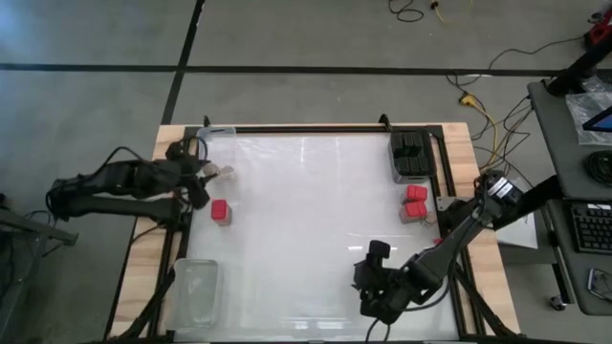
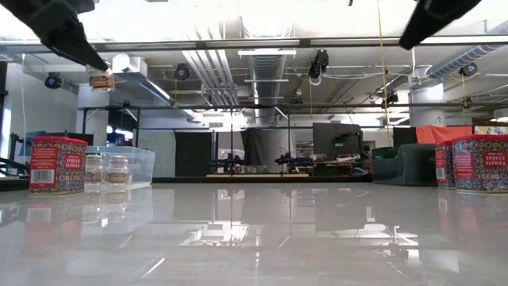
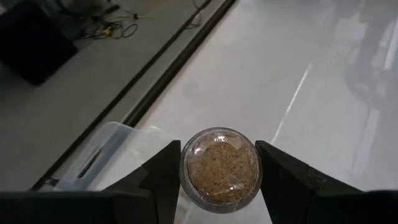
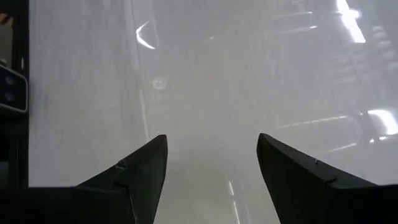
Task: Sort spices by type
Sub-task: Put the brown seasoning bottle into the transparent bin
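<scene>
My left gripper (image 3: 217, 149) is shut on a round clear jar of tan spice (image 3: 219, 168), raised high above the table's far left part (image 2: 101, 79), over a clear tray (image 3: 106, 155). Two more round jars (image 2: 107, 168) stand on the table just in front of that tray. One red square tin (image 1: 221, 211) stands on the table near the left arm. Two red tins (image 1: 415, 202) stand at the right side. Black boxy containers (image 1: 411, 155) sit in a tray at the far right. My right gripper (image 4: 211, 140) hangs open over bare table near the front edge (image 1: 371, 275). My left gripper pinches the round jar between its two fingers, one finger (image 3: 163, 168) on each opposite side of the jar's round wall (image 3: 186, 171). The jar is lifted clear of the table and the tray (image 2: 101, 79), with one round end facing the wrist camera.
A second clear tray (image 1: 196, 291) lies at the near left corner. The table's frame rails (image 1: 316, 128) run along its edges. The wide white middle of the table (image 1: 316, 220) holds nothing. Cables and a desk with a keyboard (image 1: 593, 225) lie off the right side.
</scene>
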Available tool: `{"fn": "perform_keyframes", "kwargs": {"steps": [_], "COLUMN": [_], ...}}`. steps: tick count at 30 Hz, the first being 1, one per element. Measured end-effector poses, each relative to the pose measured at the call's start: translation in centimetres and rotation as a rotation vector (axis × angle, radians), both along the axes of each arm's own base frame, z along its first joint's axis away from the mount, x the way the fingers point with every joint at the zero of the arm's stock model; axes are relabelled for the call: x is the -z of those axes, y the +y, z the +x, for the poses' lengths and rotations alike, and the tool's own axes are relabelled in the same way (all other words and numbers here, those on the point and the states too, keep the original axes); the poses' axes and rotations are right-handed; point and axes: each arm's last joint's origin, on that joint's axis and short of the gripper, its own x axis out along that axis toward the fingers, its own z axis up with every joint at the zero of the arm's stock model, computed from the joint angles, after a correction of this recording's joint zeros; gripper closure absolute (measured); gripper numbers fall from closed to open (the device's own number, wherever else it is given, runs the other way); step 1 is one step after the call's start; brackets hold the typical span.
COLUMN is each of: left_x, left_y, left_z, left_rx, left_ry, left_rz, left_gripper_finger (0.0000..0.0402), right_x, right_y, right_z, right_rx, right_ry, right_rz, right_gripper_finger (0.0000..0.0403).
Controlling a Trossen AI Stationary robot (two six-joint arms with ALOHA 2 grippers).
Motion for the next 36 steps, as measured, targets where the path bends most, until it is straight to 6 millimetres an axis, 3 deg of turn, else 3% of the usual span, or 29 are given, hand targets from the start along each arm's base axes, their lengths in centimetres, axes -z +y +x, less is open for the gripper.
{"fn": "perform_keyframes", "kwargs": {"steps": [17,21,27,36], "left_x": [-0.1,0.3,1.7,4.6], "left_y": [2.4,4.2,8.7,12.7], "left_z": [1.4,2.1,2.9,2.1], "left_rx": [-0.103,-0.167,-0.303,-0.454], "left_ry": [-0.006,-0.002,-0.02,0.035], "left_rz": [-0.023,-0.091,-0.23,-0.331], "left_gripper_finger": [0.0237,0.0237,0.0237,0.0237], "right_x": [-0.6,-0.7,-0.8,-1.0], "right_y": [-0.3,-0.2,-0.1,0.6], "right_z": [0.9,1.0,1.2,1.0], "right_rx": [-0.062,-0.063,-0.063,-0.07], "right_ry": [-0.054,-0.062,-0.089,-0.117], "right_rz": [-0.054,-0.048,-0.049,-0.02], "right_gripper_finger": [0.0131,0.0138,0.0152,0.0151]}}
